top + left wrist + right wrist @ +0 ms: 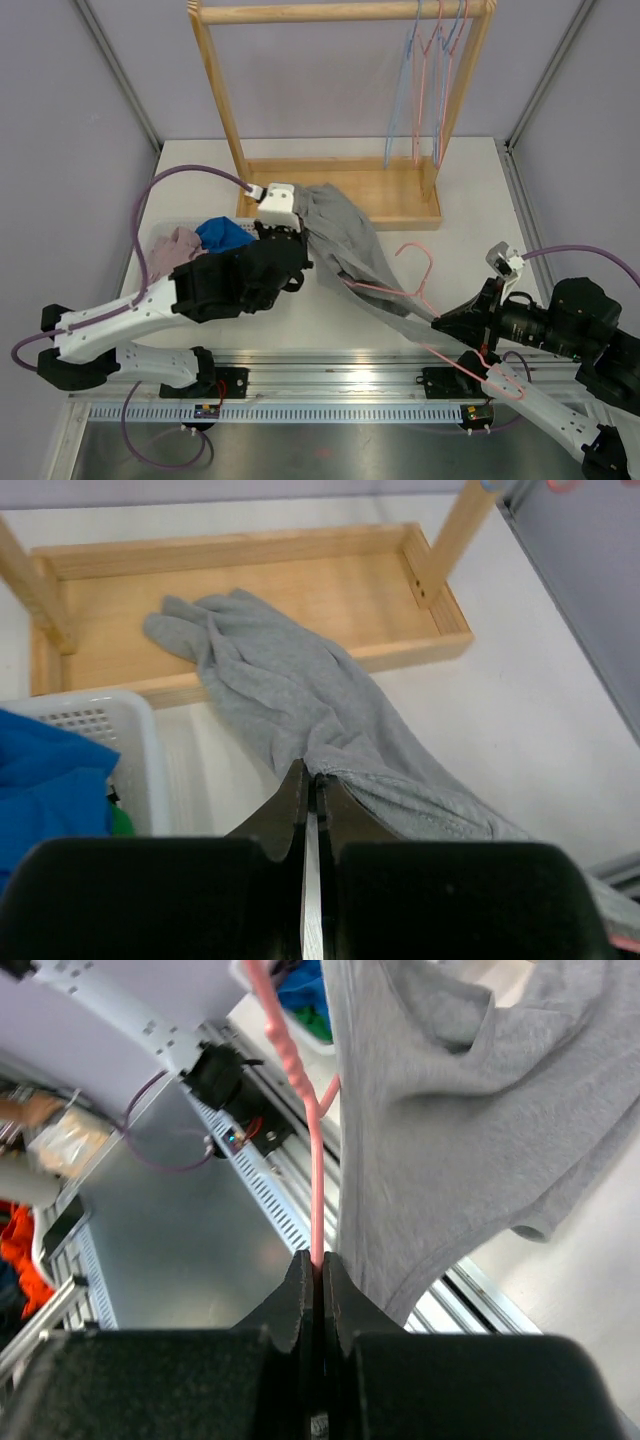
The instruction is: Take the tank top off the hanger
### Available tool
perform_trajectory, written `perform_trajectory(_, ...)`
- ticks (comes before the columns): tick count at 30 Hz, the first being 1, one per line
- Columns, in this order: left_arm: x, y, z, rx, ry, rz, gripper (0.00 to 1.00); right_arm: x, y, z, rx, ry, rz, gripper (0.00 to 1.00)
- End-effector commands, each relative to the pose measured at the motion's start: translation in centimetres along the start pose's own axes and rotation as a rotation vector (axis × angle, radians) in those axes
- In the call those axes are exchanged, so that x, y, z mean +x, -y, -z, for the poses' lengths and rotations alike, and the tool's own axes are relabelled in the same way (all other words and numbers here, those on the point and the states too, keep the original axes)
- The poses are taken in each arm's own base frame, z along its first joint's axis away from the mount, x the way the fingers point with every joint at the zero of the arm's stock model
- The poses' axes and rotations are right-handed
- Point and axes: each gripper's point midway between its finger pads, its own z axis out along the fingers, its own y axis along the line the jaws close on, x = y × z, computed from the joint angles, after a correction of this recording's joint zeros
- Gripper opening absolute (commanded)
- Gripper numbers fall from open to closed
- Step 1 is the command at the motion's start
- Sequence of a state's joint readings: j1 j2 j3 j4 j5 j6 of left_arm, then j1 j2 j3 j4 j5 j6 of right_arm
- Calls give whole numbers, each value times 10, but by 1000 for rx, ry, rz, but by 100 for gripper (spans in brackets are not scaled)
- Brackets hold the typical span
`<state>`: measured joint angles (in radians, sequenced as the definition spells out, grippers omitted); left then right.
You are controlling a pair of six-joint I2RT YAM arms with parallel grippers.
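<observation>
The grey tank top lies stretched from the wooden rack's base toward the front right, one strap still around the pink hanger. My left gripper is shut on the tank top's near edge; in the left wrist view the cloth runs out from the shut tips of my left gripper. My right gripper is shut on the hanger's wire. In the right wrist view the pink wire rises from my right gripper, with the tank top draped beside it.
The wooden rack stands at the back, with blue and pink hangers on its rail. A white basket of pink and blue clothes sits at the left. A metal rail runs along the near edge.
</observation>
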<state>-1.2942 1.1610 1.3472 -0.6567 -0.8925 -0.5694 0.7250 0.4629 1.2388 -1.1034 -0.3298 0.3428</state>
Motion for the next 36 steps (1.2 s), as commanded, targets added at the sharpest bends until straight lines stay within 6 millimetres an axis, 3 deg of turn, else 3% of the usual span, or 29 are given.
perform_trajectory(1, -53, -60, 26, -206, 129, 142, 0, 4, -49, 33, -264, -3, 146, 0)
perform_trajectory(5, -59, -65, 31, -188, 104, 138, 0, -16, -71, 65, -331, 148, 243, 0)
perform_trajectory(9, -46, -52, 31, -112, 36, 120, 0, -33, -57, 66, -223, 219, 241, 0)
perform_trajectory(12, -24, -39, 27, -54, -48, 101, 0, -39, -44, 59, -148, 231, 242, 0)
perform_trajectory(14, -2, -28, 24, -3, -112, 87, 0, -39, -45, 54, -168, 225, 264, 0)
perform_trajectory(16, 15, -16, 21, 45, -163, 100, 0, -33, -62, 56, -275, 208, 302, 0)
perform_trajectory(20, 72, 5, 14, 121, -293, 86, 0, -53, -87, 74, -381, 356, 367, 0)
perform_trajectory(21, 94, 2, 11, 105, -323, 76, 0, -57, -91, 77, -393, 383, 383, 0)
perform_trajectory(25, 141, -5, 10, 101, -375, 121, 0, -77, -95, 93, -372, 521, 435, 0)
perform_trajectory(27, 144, 2, 15, 160, -371, 179, 0, -86, -88, 92, -325, 563, 418, 0)
perform_trajectory(29, 164, 7, 19, 226, -396, 157, 0, -94, -85, 83, -329, 611, 392, 0)
perform_trajectory(30, 156, 27, 25, 338, -387, 199, 0, -96, -86, 81, -344, 633, 356, 0)
perform_trajectory(31, 170, 32, 29, 387, -406, 180, 0, -102, -84, 68, -365, 673, 349, 0)
perform_trajectory(32, 166, 48, 35, 477, -402, 194, 0, -103, -85, 68, -391, 710, 340, 0)
perform_trajectory(36, 178, 79, 53, 652, -441, 157, 0, -118, -87, 52, -516, 893, 286, 0)
